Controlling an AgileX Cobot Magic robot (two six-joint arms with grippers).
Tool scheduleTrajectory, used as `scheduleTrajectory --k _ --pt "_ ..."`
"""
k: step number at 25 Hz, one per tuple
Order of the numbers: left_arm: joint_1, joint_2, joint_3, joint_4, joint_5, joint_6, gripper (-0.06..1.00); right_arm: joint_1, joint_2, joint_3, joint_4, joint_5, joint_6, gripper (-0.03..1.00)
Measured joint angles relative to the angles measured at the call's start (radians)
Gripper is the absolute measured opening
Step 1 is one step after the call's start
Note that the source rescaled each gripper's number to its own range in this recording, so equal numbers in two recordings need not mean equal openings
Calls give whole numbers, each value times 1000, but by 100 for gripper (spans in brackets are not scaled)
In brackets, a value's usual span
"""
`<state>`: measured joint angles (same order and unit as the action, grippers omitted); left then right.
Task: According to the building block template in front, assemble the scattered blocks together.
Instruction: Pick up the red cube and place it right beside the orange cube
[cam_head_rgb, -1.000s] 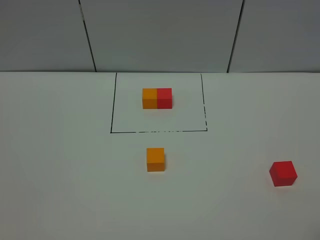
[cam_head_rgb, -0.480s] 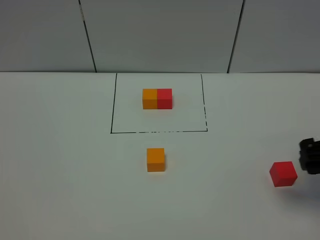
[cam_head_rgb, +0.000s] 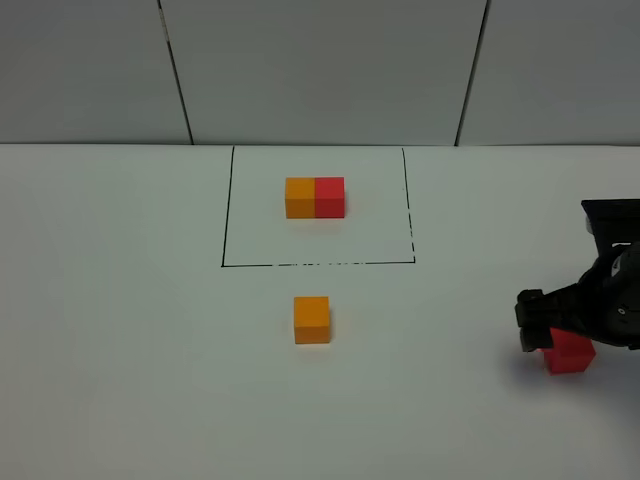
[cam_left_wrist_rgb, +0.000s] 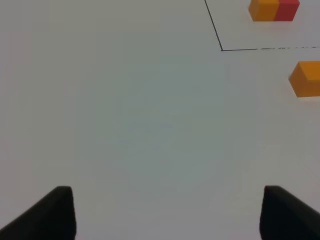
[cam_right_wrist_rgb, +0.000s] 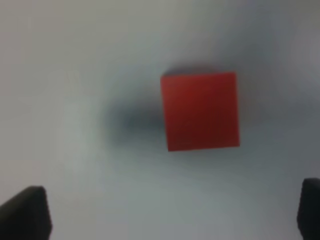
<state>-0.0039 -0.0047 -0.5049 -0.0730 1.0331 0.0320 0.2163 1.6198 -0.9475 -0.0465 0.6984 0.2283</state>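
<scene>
The building block template (cam_head_rgb: 315, 197), an orange and a red cube joined side by side, lies inside a thin black drawn rectangle (cam_head_rgb: 222, 210) at the far middle of the table. One scattered block, the orange cube (cam_head_rgb: 312, 319), sits alone just in front of that frame. The other, the red cube (cam_head_rgb: 572, 359), is at the right, partly covered by my right gripper (cam_head_rgb: 556, 336). In the right wrist view the red cube (cam_right_wrist_rgb: 200, 111) lies below the open right gripper (cam_right_wrist_rgb: 167, 220), untouched. My left gripper (cam_left_wrist_rgb: 170, 215) is open over bare table, with the orange cube (cam_left_wrist_rgb: 306, 78) and the template (cam_left_wrist_rgb: 274, 10) well away from it.
The white table (cam_head_rgb: 120, 330) runs back to a wall of grey panels (cam_head_rgb: 320, 70). The left arm does not show in the exterior high view.
My right arm has come in from the right edge and now hangs over the red cube, covering part of it. The cubes and the template have not moved.
</scene>
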Motion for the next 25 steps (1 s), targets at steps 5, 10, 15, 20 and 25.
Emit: scheduleTrajectory --k 5,10,15,20,25 --pt "0 0 0 0 0 0 95 0 18 0 20 -57 -2 100" --pt "0 0 0 0 0 0 95 0 57 0 10 -69 -8 100" --pt "0 0 0 0 0 0 95 0 104 -5 6 -109 -16 100" --pt "0 0 0 0 0 0 95 0 143 -10 -14 -133 -34 100" --pt "0 0 0 0 0 0 95 0 181 -14 -55 -141 -37 100"
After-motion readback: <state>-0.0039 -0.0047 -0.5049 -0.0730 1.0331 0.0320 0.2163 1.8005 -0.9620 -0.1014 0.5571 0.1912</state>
